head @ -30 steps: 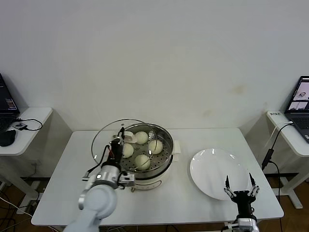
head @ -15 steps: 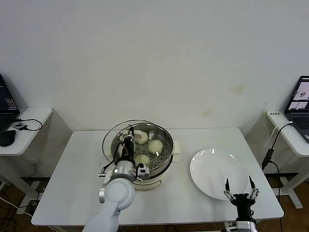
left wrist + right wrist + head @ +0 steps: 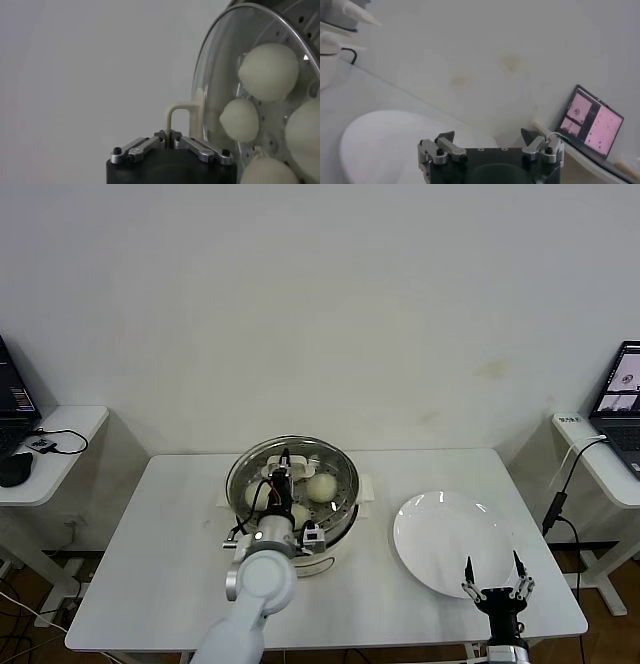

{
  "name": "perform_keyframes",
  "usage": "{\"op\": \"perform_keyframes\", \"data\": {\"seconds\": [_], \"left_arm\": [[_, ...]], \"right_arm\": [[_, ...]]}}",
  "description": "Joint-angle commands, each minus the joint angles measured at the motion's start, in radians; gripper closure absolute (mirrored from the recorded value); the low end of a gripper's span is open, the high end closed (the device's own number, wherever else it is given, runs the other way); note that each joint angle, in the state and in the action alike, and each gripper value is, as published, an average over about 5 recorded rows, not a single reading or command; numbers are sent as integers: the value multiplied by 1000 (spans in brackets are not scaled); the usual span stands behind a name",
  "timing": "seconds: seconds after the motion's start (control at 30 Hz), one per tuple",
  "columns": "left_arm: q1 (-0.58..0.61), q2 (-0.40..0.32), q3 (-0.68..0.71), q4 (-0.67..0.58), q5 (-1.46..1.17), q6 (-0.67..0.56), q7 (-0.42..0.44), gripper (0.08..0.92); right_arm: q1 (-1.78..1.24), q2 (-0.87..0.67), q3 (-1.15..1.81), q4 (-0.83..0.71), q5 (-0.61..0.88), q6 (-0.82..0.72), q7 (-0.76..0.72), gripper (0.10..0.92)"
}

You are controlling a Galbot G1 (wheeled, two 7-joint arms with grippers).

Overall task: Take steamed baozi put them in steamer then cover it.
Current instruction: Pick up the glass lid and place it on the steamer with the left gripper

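The steamer, a shiny steel pot on a white base, stands at the table's middle. Several cream-white baozi lie on its perforated tray. The cover, a clear glass lid with a metal rim, hangs close over the pot and almost lines up with it. My left gripper is shut on the lid's cream bar handle. In the left wrist view the baozi show through the glass of the cover. My right gripper waits open at the table's front right, holding nothing.
A flat white plate lies right of the steamer, just beyond my right gripper. Side tables flank the work table, the left one with cables and the right one with an open laptop.
My left arm has carried the cover to the right, from beside the pot's left rim to over the pot. The right arm has hardly moved.
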Motion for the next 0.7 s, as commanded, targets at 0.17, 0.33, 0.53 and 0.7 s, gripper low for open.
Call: {"op": "perform_keyframes", "data": {"seconds": [0.17, 0.33, 0.53, 0.7], "left_arm": [[-3, -36, 5, 42, 30, -5, -10, 873], [5, -39, 2, 45, 35, -9, -12, 873], [19, -42, 3, 27, 35, -11, -13, 873], [24, -44, 4, 18, 34, -13, -13, 873]], "right_arm": [[-1, 0, 1, -7, -7, 12, -1, 203], [-2, -1, 1, -8, -8, 14, -3, 202], [-3, 0, -1, -8, -9, 14, -3, 203], [-4, 2, -5, -7, -12, 16, -4, 202]]}}
